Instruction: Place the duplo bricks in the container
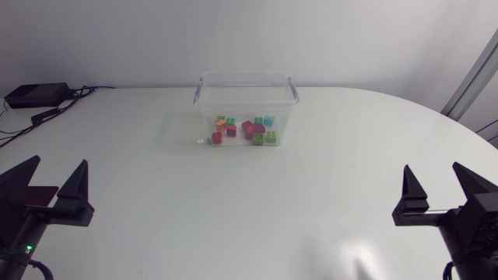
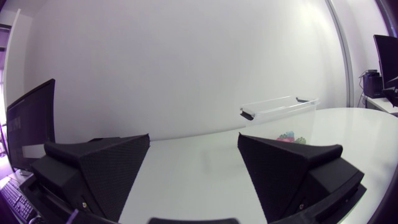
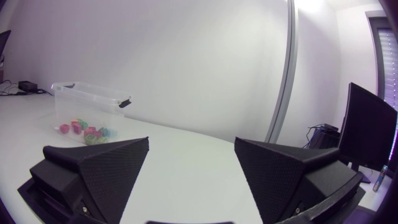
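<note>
The clear plastic container [image 1: 246, 75] stands at the far middle of the white table [image 1: 233, 210], its top open and no lid on it, so it can be entered straight from above. The duplo bricks [image 1: 245, 129], red, green, orange and pale blue, lie in a loose heap on its floor, seen through the near wall and spread across the middle of the box. I can see no brick out on the tabletop, so the task looks finished or all but finished. A tiny pale speck sits just beside the container's near left corner, too small to identify. That would explain the arms' posture. The left gripper [image 1: 61, 160] sits at the near left corner and the right gripper [image 1: 432, 167] at the near right, both well apart from the container. Each has its wedge fingers spread wide with nothing between them. Bare tabletop lies between the grippers and the box, leaving free room for either arm to travel. The curved table edge runs close behind the container on the far side and falls away to the right
</note>
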